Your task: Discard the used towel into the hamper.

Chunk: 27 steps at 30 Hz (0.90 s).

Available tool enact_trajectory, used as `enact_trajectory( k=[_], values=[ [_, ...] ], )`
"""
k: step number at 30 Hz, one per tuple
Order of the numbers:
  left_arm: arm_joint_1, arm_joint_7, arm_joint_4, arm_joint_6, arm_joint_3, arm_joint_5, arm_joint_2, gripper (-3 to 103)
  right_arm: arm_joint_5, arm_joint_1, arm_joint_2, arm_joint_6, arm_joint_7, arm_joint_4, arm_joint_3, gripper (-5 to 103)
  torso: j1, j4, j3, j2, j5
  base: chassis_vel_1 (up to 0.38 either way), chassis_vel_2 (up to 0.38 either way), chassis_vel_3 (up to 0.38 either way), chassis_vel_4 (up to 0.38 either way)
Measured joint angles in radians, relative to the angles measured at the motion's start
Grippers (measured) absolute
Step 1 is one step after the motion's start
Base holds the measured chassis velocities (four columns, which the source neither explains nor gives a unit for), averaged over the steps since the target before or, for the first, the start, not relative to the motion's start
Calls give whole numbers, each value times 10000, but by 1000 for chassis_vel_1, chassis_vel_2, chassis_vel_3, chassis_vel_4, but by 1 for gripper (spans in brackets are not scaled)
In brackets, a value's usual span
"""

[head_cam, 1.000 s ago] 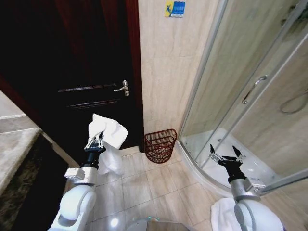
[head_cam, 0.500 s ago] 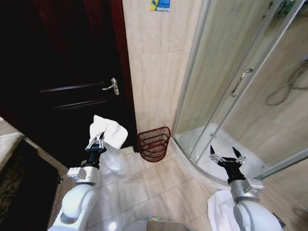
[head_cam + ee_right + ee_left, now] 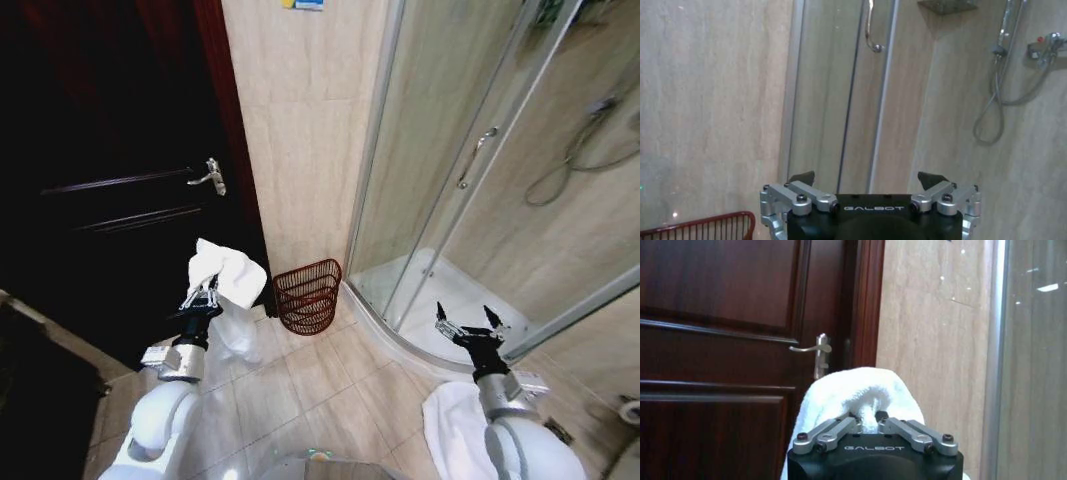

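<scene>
The left gripper [image 3: 203,293] is gripping the towel [image 3: 228,273] near the hamper [image 3: 307,295], not yet dropped, while the right gripper [image 3: 467,322] is waiting open.

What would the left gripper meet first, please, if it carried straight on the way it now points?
Probably the dark wooden door, near its handle; the left gripper, shut on the towel, faces it, though depth is unclear.

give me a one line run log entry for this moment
left gripper: shut on crumpled white towel, raised by dark wooden door | right gripper: open, idle | round red-brown wire hamper: on floor by wall, no towel in it
</scene>
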Motion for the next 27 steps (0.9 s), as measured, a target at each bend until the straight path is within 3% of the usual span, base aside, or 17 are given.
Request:
enact_trajectory(
  k=[27],
  values=[
    [49, 104, 145, -327, -55, 2, 5, 7, -194, -137, 163, 56, -19, 191, -64, 100, -547, 1, -716, -1262, -1, -45, -45, -42, -41]
  ],
)
